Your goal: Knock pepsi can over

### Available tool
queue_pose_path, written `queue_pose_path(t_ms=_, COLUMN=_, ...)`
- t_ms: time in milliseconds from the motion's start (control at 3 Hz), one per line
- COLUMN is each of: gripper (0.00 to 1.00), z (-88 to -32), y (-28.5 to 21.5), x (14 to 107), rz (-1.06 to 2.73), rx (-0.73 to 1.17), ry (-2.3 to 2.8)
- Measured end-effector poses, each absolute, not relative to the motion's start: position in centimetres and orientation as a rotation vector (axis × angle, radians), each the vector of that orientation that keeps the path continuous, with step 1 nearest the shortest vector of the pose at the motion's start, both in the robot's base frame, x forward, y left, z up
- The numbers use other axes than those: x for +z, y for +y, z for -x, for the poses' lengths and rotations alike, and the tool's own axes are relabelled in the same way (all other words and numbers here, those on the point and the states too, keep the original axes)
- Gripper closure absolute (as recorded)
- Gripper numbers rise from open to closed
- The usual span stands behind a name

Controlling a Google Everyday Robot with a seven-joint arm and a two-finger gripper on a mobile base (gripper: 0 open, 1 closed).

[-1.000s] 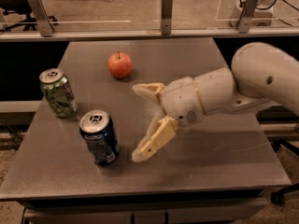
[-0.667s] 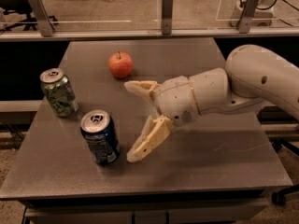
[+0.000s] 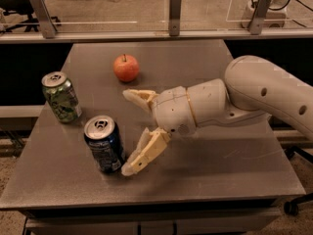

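The pepsi can point(image 3: 103, 144), dark blue with white markings and a silver top, stands upright near the front left of the grey table point(image 3: 230, 175). My gripper point(image 3: 128, 131) reaches in from the right, just to the right of the can. Its fingers are spread open: the near fingertip point(image 3: 131, 168) is right beside the can's base, the far fingertip point(image 3: 130, 95) points toward the back. Nothing is held between them.
A green-patterned can point(image 3: 61, 96) stands upright behind and left of the pepsi can. A red apple point(image 3: 126, 67) lies at mid-back of the table. A rail with posts point(image 3: 174, 11) runs behind the table. My arm point(image 3: 264, 94) covers the right side.
My gripper has moved left toward the pepsi can, and its near fingertip is now right beside the can. The cans and apple have not moved.
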State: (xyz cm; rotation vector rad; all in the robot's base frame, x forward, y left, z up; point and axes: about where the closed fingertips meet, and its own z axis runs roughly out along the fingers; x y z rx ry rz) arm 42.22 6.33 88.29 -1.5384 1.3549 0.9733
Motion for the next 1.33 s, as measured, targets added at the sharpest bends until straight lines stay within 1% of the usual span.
queue_pose_path(t_ms=1000, gripper=0.0, z=-42.5, y=9.1, x=85.0, rz=1.413, rx=1.095, ry=1.251)
queue_pose_path(t_ms=1333, gripper=0.19, z=-42.4, y=9.3, x=85.1, rz=1.418, rx=1.096, ry=1.249)
